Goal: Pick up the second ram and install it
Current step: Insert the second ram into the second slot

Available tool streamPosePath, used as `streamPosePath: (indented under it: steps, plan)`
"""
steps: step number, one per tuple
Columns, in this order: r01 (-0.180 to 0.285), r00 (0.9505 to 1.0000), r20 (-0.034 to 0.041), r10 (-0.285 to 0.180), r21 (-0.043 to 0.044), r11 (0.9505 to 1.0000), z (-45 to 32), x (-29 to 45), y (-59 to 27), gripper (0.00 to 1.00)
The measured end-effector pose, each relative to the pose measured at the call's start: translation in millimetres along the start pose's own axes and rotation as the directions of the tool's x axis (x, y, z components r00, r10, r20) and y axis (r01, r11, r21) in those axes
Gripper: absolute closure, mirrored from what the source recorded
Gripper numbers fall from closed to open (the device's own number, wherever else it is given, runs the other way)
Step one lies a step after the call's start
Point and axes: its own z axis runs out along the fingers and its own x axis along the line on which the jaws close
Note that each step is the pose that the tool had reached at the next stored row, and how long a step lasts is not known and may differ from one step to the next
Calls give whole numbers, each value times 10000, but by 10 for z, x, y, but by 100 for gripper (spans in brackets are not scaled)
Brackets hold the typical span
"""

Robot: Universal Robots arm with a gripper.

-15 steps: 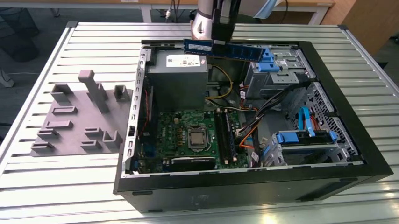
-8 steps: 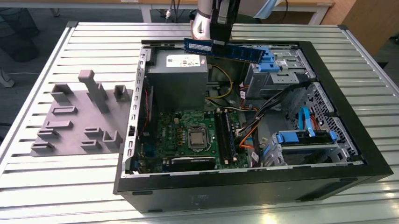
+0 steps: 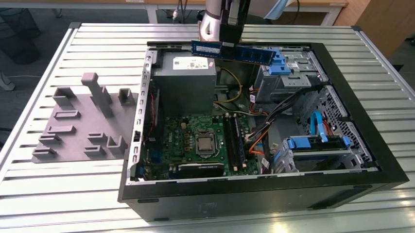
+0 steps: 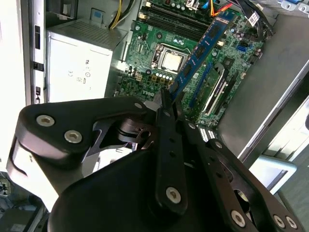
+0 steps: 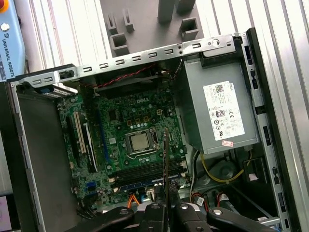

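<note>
The second ram (image 3: 250, 53) hangs in the air, pinched tight in the gripper (image 3: 226, 46), over the open computer case (image 3: 259, 196). The exterior view shows it lying level, high by the case's far rim. The second wrist view shows its blue side over the green board (image 4: 145, 38). The first wrist view shows its thin edge. There is open room between the two. One grey tray (image 3: 71, 131) sits on the table (image 3: 58, 199) beside the case.

Bright, even overhead lighting. Glare streaks ribbed silver metal bench (image 3: 292, 225) along camera-side edge; grey power-supply box (image 4: 77, 63) washed out in second wrist view.
</note>
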Motion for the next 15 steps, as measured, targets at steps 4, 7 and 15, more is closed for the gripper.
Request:
streamPosePath:
  steps: [4,7,15]
  plan:
    - [8,10000,0,-8,0,10000,0,0,0,86]
    - [14,10000,-1,-14,0,10000,0,0,0,86]
    - [-174,9998,5,174,2,9998,0,0,0,86]
